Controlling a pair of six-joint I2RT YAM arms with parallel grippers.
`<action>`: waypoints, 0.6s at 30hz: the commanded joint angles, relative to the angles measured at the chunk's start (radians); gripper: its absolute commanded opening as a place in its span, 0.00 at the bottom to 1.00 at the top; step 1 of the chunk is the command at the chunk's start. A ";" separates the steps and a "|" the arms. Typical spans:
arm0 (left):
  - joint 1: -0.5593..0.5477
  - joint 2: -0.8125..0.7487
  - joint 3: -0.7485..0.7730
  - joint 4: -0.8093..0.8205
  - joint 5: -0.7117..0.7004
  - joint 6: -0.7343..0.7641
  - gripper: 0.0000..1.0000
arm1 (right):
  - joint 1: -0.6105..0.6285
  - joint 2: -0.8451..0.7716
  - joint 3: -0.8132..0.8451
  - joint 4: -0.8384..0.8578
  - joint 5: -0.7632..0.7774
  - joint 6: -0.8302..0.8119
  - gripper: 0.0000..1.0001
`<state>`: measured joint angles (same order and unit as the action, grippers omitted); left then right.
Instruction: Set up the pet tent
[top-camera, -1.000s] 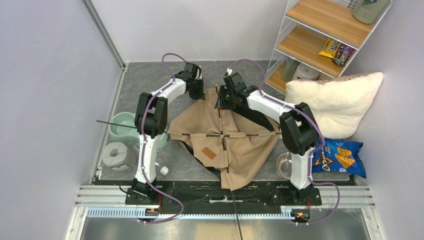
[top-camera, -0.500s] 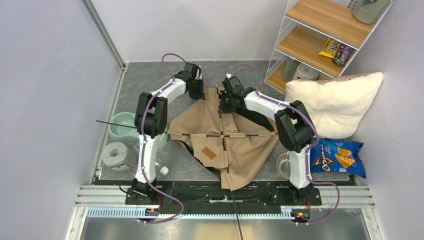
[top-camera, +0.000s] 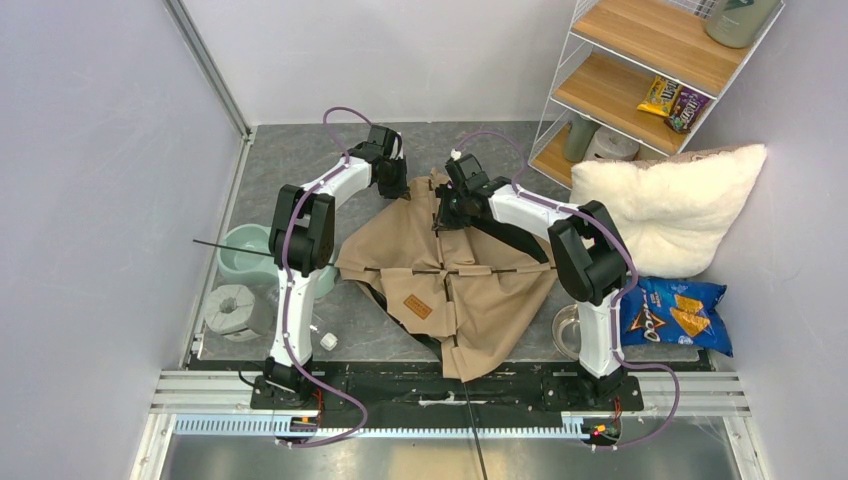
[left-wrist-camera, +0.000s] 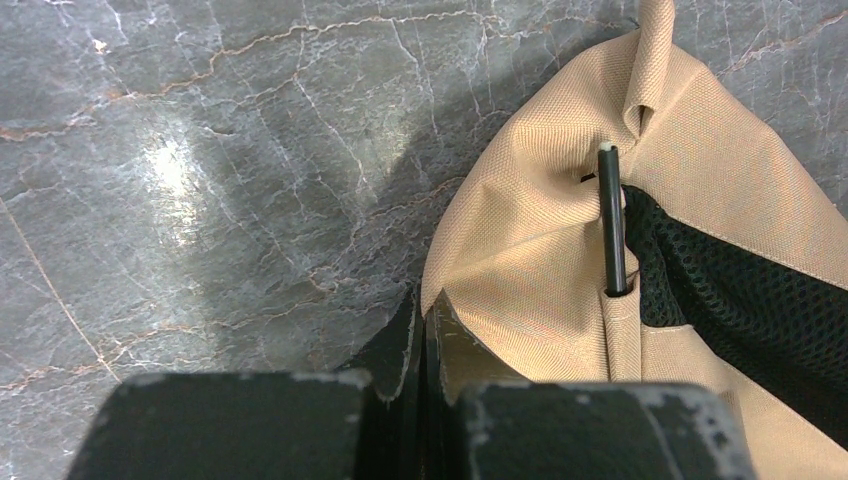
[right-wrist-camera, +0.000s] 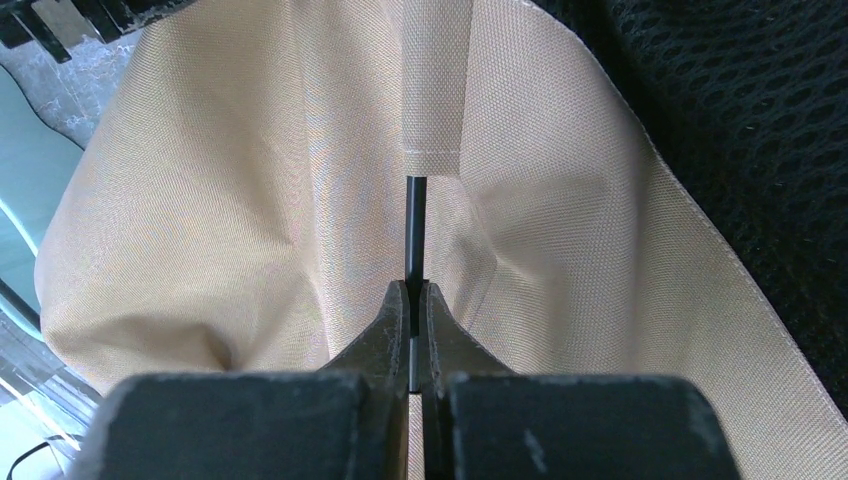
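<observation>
Two snack packets (top-camera: 660, 96) sit on the shelf (top-camera: 640, 35). Left gripper (left-wrist-camera: 422, 310) pinches the tent (top-camera: 470, 290) hem; right gripper (right-wrist-camera: 413, 298), earlier apart, now clamps the pole (right-wrist-camera: 413, 230).

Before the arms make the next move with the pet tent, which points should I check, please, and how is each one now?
1. Right gripper shut on the pole: ok.
2. That pole enters the sleeve: ok.
3. Left gripper pinching the pet tent edge: ok.
4. Pole end near the left gripper covered: not ok, its tip is bare.
5. Tent raised: not ok, it lies flat.
</observation>
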<state>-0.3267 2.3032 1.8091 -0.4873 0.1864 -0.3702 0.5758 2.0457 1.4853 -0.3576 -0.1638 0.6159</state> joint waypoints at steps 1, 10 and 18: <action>0.001 -0.008 -0.019 0.029 -0.013 -0.016 0.02 | 0.004 -0.005 0.005 0.012 -0.005 -0.008 0.00; 0.000 -0.005 -0.017 0.026 -0.016 -0.019 0.02 | 0.004 -0.078 -0.074 0.094 0.058 0.003 0.00; 0.001 0.003 -0.016 0.013 -0.024 -0.020 0.02 | 0.004 -0.118 -0.128 0.180 0.051 -0.001 0.00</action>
<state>-0.3267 2.3032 1.8088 -0.4839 0.1860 -0.3717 0.5762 1.9820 1.3746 -0.2398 -0.1253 0.6205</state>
